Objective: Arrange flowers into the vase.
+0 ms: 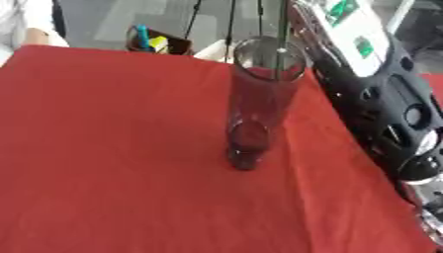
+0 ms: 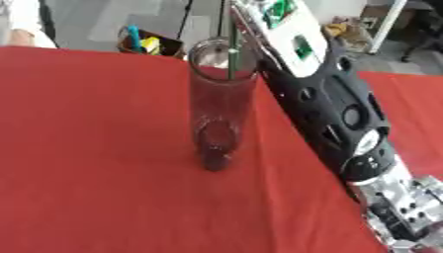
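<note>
A tall clear glass vase [image 1: 259,99] stands upright on the red tablecloth [image 1: 104,148], a little right of the middle. A thin green flower stem [image 1: 281,34] comes straight down from the top edge, and its lower end is inside the vase mouth near the right rim. The bloom is out of sight above. My right arm [image 2: 337,104], black with a white forearm cover, runs from the lower right corner up past the vase's right side to the top edge. Its hand is cut off above the picture. My left hand does not show.
An open box [image 1: 157,42] with blue and yellow items sits beyond the table's far edge. A person's white sleeve [image 1: 26,20] shows at the top left corner. Thin dark stand legs [image 1: 229,24] rise behind the vase. Red cloth stretches left and in front of the vase.
</note>
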